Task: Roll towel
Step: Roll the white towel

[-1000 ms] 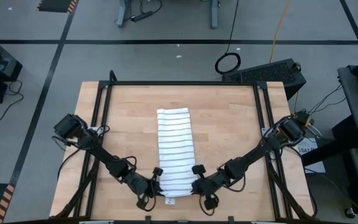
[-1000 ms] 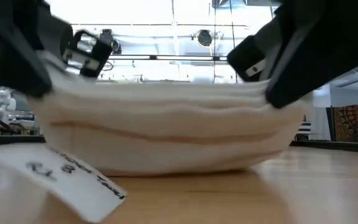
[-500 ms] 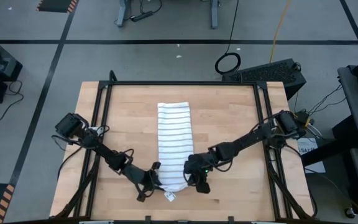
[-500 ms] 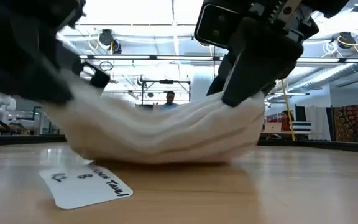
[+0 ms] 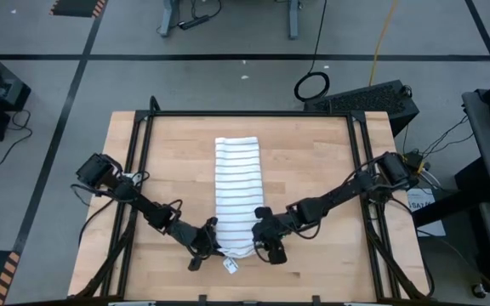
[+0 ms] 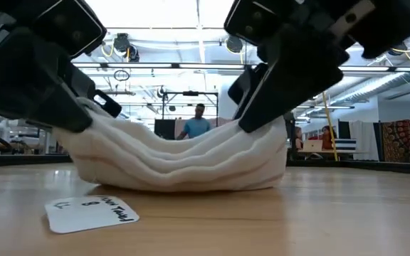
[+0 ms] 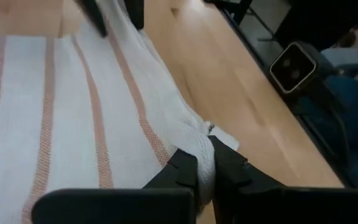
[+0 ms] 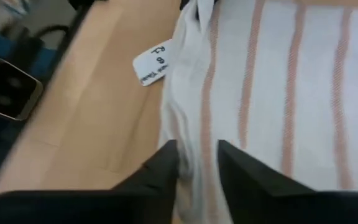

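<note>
Nearest the table's front edge lies a small white tag point(image 6: 90, 213) with handwriting, flat on the wood just in front of the towel's near end. Behind it the thin white cloth towel with narrow dark stripes point(image 5: 237, 191) runs lengthwise down the middle of the pale wooden table point(image 5: 313, 153), away from the arms, with its near end folded over into a low, layered hump.

The left gripper point(image 7: 205, 167) is clamped on the towel's near left corner, cloth pinched between its dark fingers. The right gripper point(image 8: 198, 163) sits at the near right corner with its fingers a little apart and fabric bunched between them; whether it grips firmly I cannot tell. Both hold the near end at its two corners, probably so the fold stays even across the width as it is turned over to start the roll.

Far off in the room beyond the table, a person point(image 6: 198, 122) stands.

Compared with a second ago, the near end has been carried farther onto the towel, the tag still lies exposed on the wood, and the right gripper's fingers have parted.
</note>
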Tool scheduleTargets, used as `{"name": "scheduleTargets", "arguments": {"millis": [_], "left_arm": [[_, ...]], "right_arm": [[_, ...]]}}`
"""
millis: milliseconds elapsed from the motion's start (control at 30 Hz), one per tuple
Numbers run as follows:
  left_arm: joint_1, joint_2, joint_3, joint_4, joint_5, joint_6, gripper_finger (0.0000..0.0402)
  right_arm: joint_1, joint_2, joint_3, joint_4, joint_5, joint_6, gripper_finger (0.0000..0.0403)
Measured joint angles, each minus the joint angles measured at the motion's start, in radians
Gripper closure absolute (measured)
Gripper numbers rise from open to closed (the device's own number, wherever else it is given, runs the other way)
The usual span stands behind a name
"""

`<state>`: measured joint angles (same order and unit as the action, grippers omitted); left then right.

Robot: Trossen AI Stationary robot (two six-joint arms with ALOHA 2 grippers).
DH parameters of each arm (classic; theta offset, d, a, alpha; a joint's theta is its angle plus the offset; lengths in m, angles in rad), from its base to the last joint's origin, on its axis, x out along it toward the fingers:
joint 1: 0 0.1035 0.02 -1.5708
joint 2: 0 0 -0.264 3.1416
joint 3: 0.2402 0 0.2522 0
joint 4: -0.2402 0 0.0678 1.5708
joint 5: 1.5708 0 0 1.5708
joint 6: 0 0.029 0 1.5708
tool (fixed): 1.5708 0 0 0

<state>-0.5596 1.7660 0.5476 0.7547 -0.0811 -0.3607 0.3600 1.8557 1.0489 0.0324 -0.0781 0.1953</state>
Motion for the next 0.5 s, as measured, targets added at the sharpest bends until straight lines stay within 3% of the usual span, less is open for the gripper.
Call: {"name": "scheduleTargets", "arguments": {"millis": [133,367,500], "left_arm": [[0.003,0.0,0.0,0.024,0.0,-0.014,0.0384],[0.009,0.0,0.0,0.027,-0.002,-0.051,0.0384],[0.011,0.0,0.0,0.026,-0.005,-0.055,0.0384]], "right_arm": [[0.034,0.0,0.0,0.001,0.115,-0.077,0.0212],[0.154,0.0,0.0,0.054,0.442,-0.031,0.0088],[0.2,0.01,0.001,0.17,0.472,0.028,0.0059]]}}
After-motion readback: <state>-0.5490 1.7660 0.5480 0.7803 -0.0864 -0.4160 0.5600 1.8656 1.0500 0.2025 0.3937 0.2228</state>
